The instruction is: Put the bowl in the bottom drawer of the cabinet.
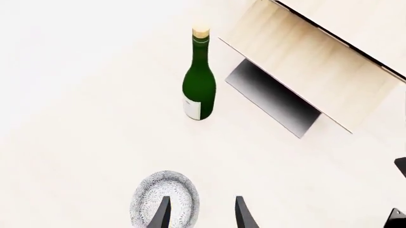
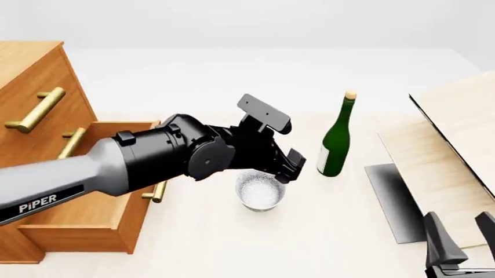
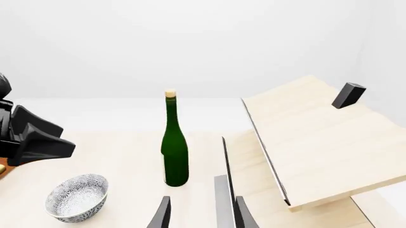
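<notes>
Centrally, the left gripper (image 2: 288, 168), fingers spread, hovers over the bowl (image 2: 259, 191) beside the open bottom drawer (image 2: 93, 220); the right gripper (image 2: 458, 230) also spread.

The left arm (image 2: 93, 174) has a black tubular link printed with "PiPER" in white, then bulky matte black rounded joint housings. A flat black rectangular block (image 2: 265, 113) sits on top near the wrist. Its gripper (image 2: 282, 168) is angular and black. The right gripper (image 2: 456, 240) shows dark grey, tapering, blade-like fingers (image 3: 163, 213).
</notes>
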